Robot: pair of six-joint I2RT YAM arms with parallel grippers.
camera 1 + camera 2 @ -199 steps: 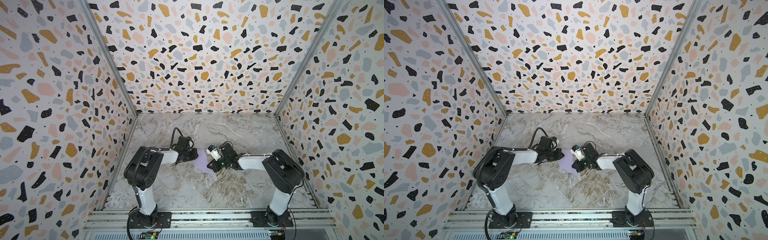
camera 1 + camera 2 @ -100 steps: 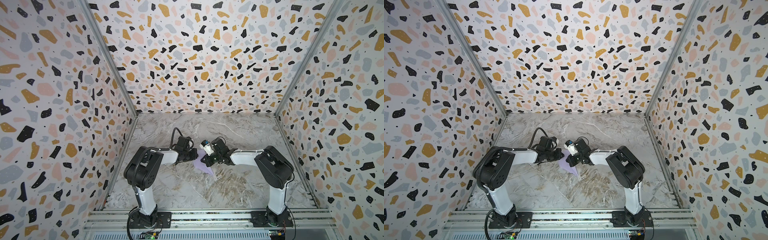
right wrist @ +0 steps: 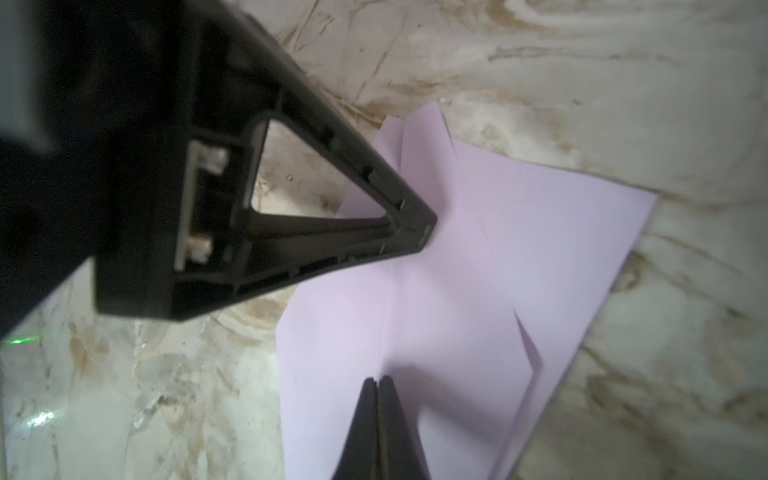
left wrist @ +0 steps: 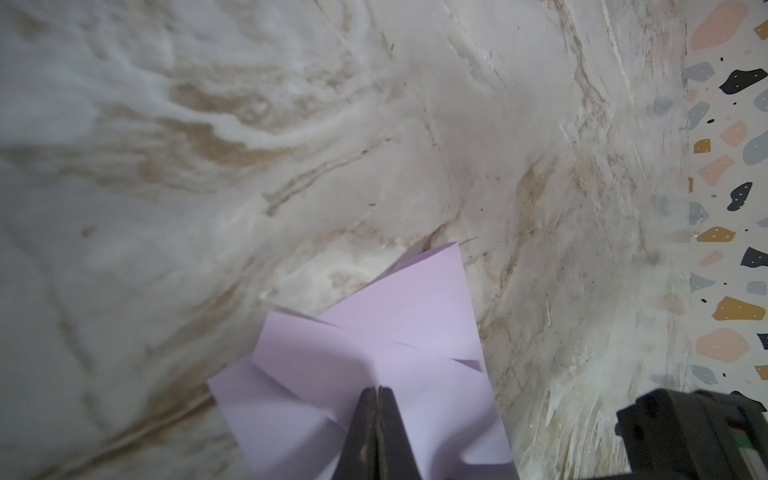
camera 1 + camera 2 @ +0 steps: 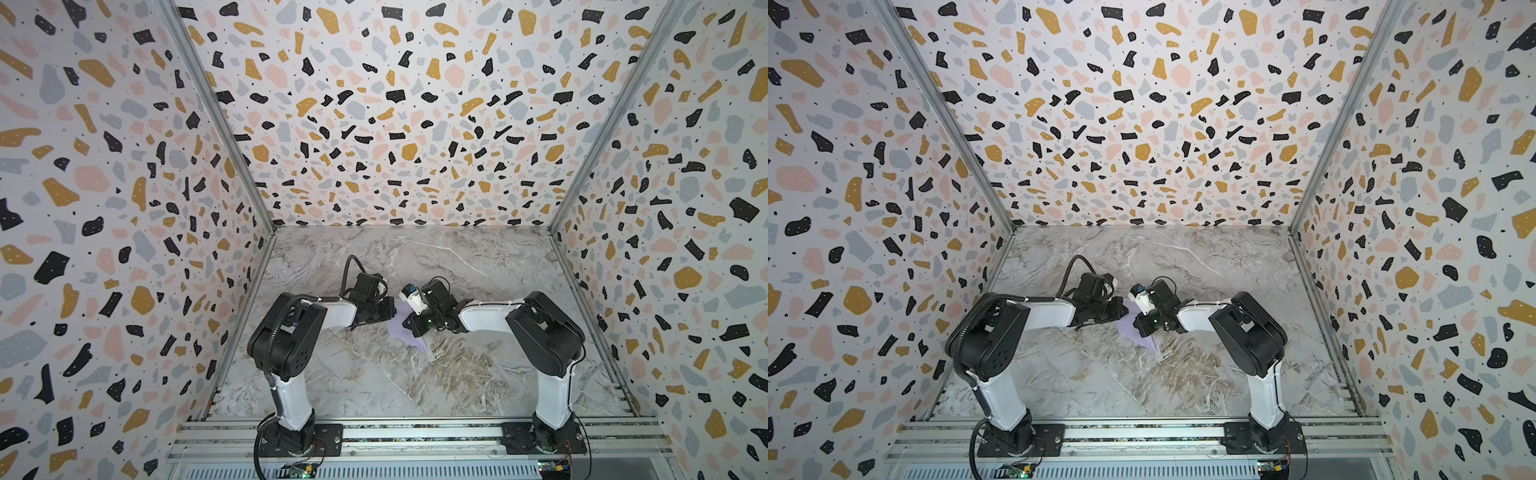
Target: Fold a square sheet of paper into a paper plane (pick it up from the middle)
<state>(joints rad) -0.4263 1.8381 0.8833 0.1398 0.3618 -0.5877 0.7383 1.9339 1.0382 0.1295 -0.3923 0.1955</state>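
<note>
Between the two arms, on the glossy, marble-veined worktop (image 5: 365, 374), lies the lilac paper (image 5: 398, 330): thin, matte, creased into overlapping flaps (a part-made dart). Its long axis runs diagonally, with the pointed end toward the near right. Left claw (image 4: 377, 391) and right claw (image 3: 377, 380), each pressed together, bear tip-down on it.

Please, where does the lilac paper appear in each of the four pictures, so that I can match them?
Top view: the paper lies on the table, between the left gripper and the right gripper.
Top view: the paper, same spot between both grippers.
Left wrist: the paper spreads beneath the shut left gripper.
Right wrist: the paper fills the space between the right gripper and the left gripper.
Shared landmark: the left gripper.
</note>
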